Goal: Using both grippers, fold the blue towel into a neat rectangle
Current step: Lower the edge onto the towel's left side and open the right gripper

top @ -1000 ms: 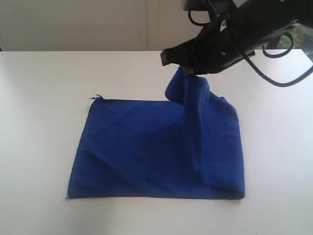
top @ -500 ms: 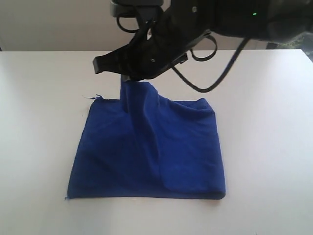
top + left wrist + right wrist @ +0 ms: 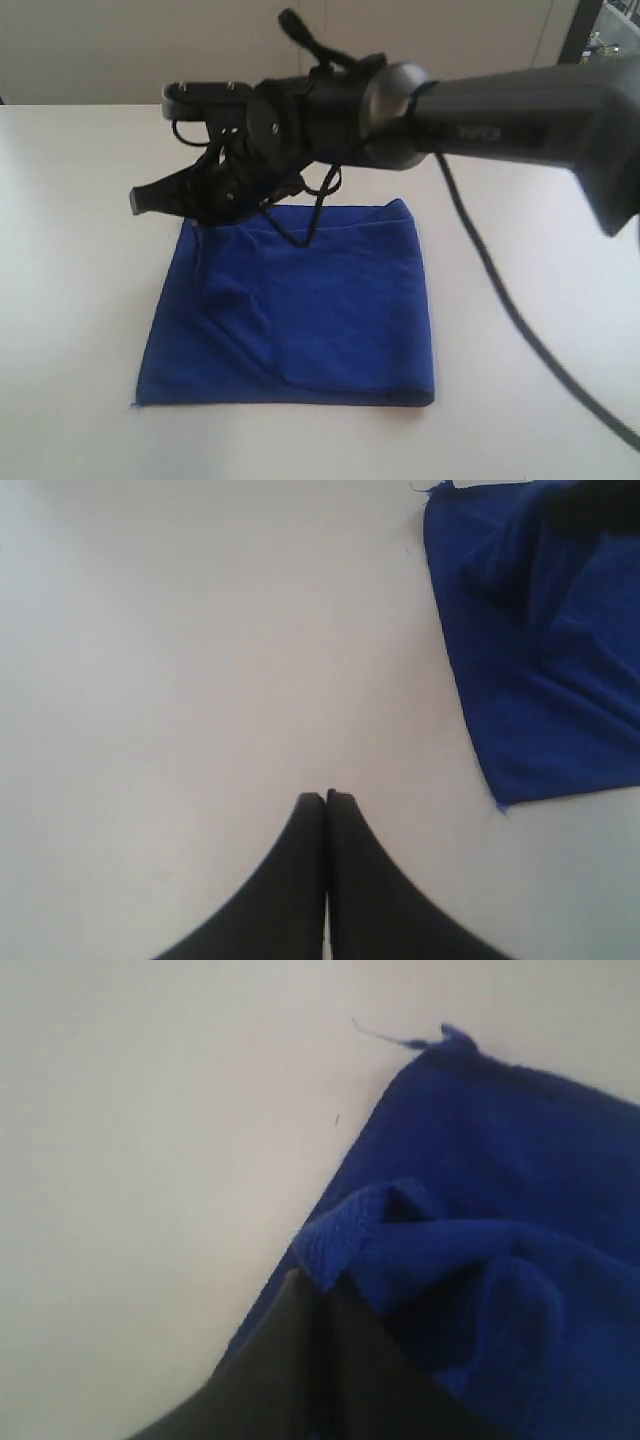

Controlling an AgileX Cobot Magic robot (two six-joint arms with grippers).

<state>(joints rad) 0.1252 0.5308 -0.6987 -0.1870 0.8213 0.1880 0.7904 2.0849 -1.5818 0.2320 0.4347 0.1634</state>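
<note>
Exterior view. Blue towel (image 3: pixel 320 320) lies on the white bench (image 3: pixel 70 300), doubled over on itself. The doubled edge is rounded and runs down the towel's right side. The upper layer covers most of the lower one. A soft ridge of cloth rises in the towel's far-left part, the rest lies fairly flat with light creases. Near edge is roughly straight, and the near-left corner sits flat on the bench.

Right arm (image 3: pixel 520 110) reaches across above the towel's far edge, its black cable (image 3: pixel 500 290) trailing past the towel's right side. Right tool (image 3: pixel 146 199) sits low at the towel's far-left corner, tip pointing past that corner.

Right wrist view. Right tool (image 3: pixel 315 1290) has its two black fingers pressed together, with a hemmed towel (image 3: pixel 500 1160) edge pinched at the tip. Cloth behind the pinch is bunched into loose folds. The corner of the lower layer shows beyond the pinch, with a loose thread (image 3: pixel 385 1032) sticking out onto bare bench (image 3: pixel 150 1160).

Left wrist view. Left tool (image 3: pixel 326 798) has its fingers pressed together and holds nothing. It is over bare bench (image 3: pixel 200 630), well apart from the towel (image 3: pixel 550 670). One side edge and one pointed corner of the towel show from here, both flat on the bench. Left tool does not appear in the exterior view.
</note>
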